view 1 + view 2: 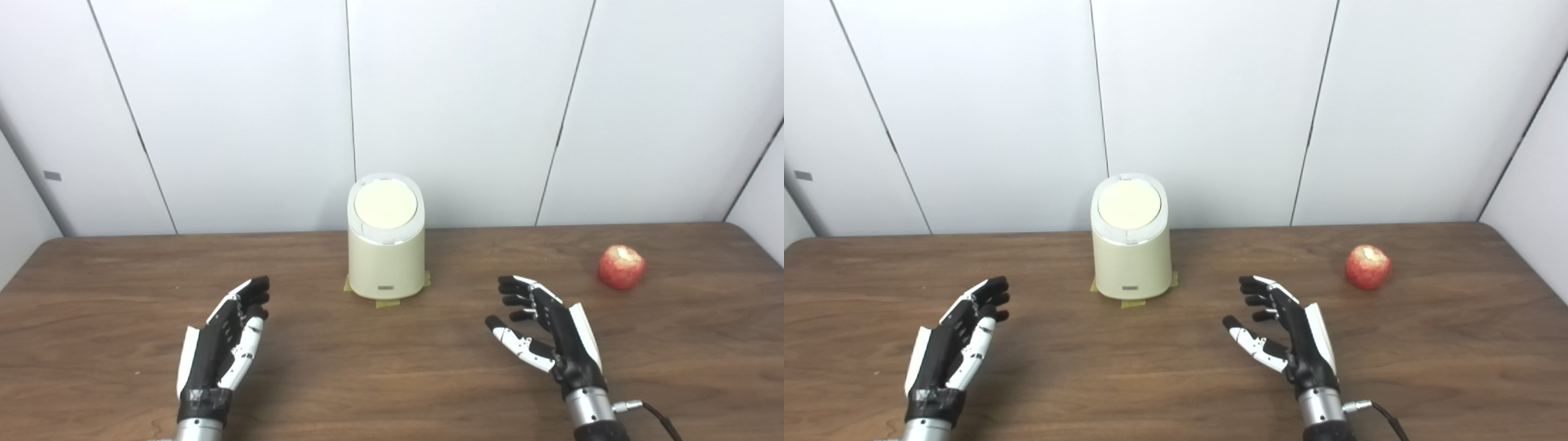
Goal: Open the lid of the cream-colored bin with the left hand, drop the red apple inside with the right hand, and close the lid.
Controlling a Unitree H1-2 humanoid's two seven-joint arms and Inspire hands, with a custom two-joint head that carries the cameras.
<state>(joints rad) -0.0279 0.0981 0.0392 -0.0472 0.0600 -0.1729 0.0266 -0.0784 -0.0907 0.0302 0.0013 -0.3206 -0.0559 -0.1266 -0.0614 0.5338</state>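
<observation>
White panels behind, brown table (122,380). Bin (386,260) at centre back, lid (385,204) shut; apple (621,267) far right. Left hand (223,343) and right hand (545,334): fingers apart, holding nothing. Apple looks firm, smooth, light: wrap its sides. Lid probably light plastic; press or lift its edge.

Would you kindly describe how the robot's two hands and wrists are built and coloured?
Both the left hand and right hand are black with white shell panels on backs and fingers, on silver metal wrists. Black tape wraps the left wrist; a black cable plugs into the right.
</observation>
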